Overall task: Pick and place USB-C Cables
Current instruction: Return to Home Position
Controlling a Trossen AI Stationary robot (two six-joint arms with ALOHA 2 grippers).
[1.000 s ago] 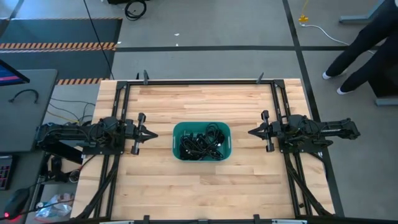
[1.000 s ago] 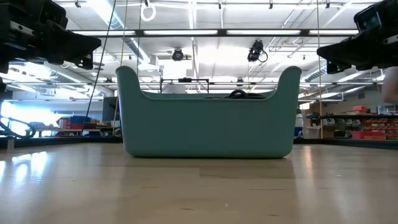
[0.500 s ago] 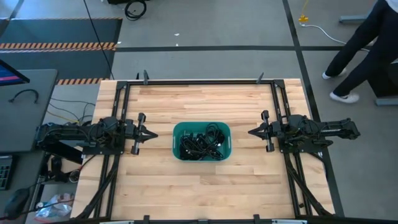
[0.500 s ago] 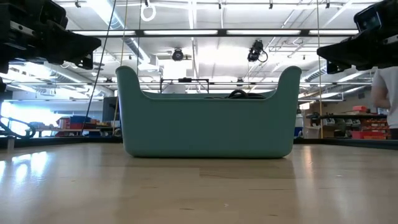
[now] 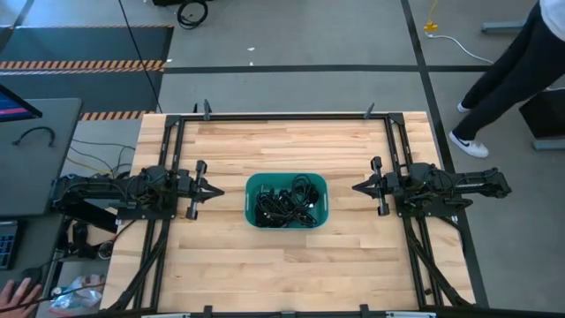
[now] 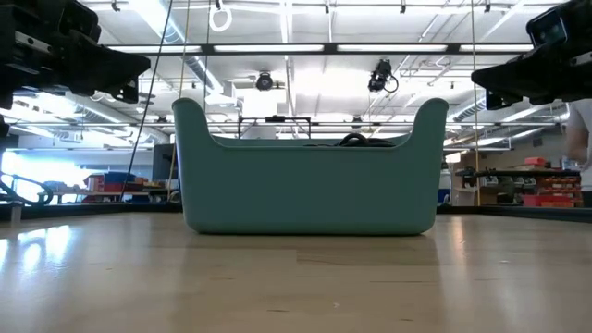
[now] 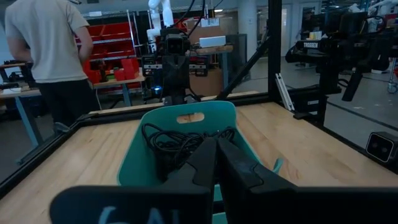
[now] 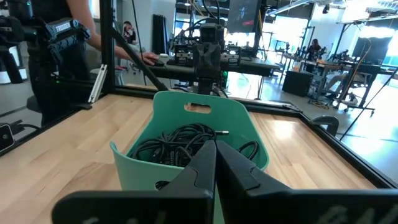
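Now, your left end effector [image 5: 212, 189] and right end effector [image 5: 357, 187] both sit pinched closed and empty, one on either side of the teal tub [image 5: 251, 187] mid-bench [image 5: 282, 265]. The USB-C cables [image 5: 287, 203] lie heaped inside. One loop rides above the tub's low wall, so a knock to the tub could spill it.
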